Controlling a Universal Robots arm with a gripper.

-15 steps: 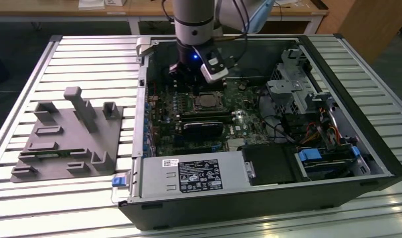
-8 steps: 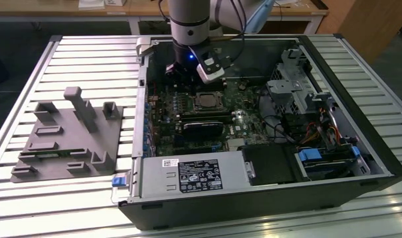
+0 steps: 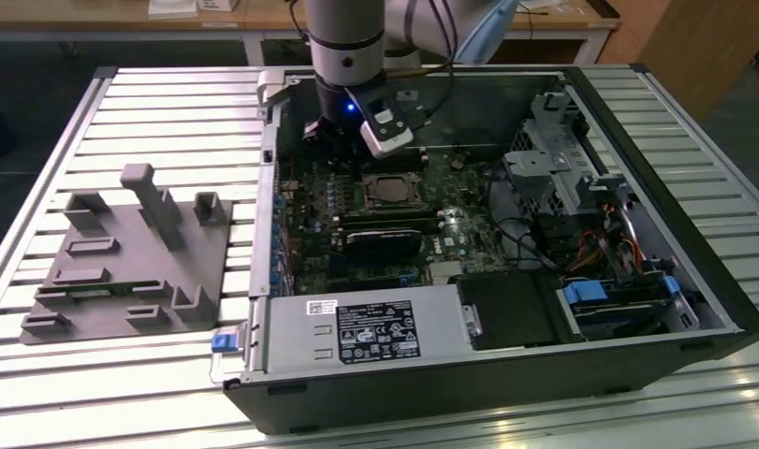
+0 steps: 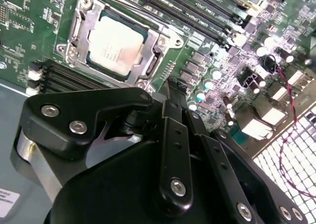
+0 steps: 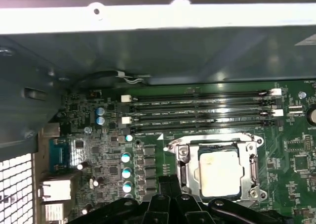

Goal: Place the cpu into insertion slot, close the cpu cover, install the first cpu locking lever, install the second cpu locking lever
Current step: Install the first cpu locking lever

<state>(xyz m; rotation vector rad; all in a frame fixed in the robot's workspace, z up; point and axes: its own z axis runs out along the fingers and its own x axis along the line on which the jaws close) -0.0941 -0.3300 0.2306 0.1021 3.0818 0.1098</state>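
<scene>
In the exterior view one arm (image 3: 348,42) comes down nearly upright into one open case (image 3: 504,379), which lies on its side on the slatted counter (image 3: 692,122). The wrist hangs low over the board (image 3: 464,201), at the far edge of the slot (image 3: 389,190). From here I cannot tell how the fingers stand. One grey fixture (image 3: 129,253) lies on the counter at the exterior view's left, well apart from the case.

In the second wrist view the fingers (image 4: 173,110) are drawn narrow, pressed side by side, with nothing seen between them. Their tips are just beside a corner of the slot (image 4: 74,48). One cpu (image 4: 116,43) lies flat inside it, and one cover (image 4: 88,9) lies around the cpu as a silvery frame, its pale top showing through the window.

In the first wrist view the fingers (image 5: 163,184) point at the slot's (image 5: 256,194) near rim, close together. The cpu (image 5: 219,172) sits in it under the cover (image 5: 183,159). Four long black card slots (image 5: 197,101) run side by side beyond it, toward the case wall.
</scene>
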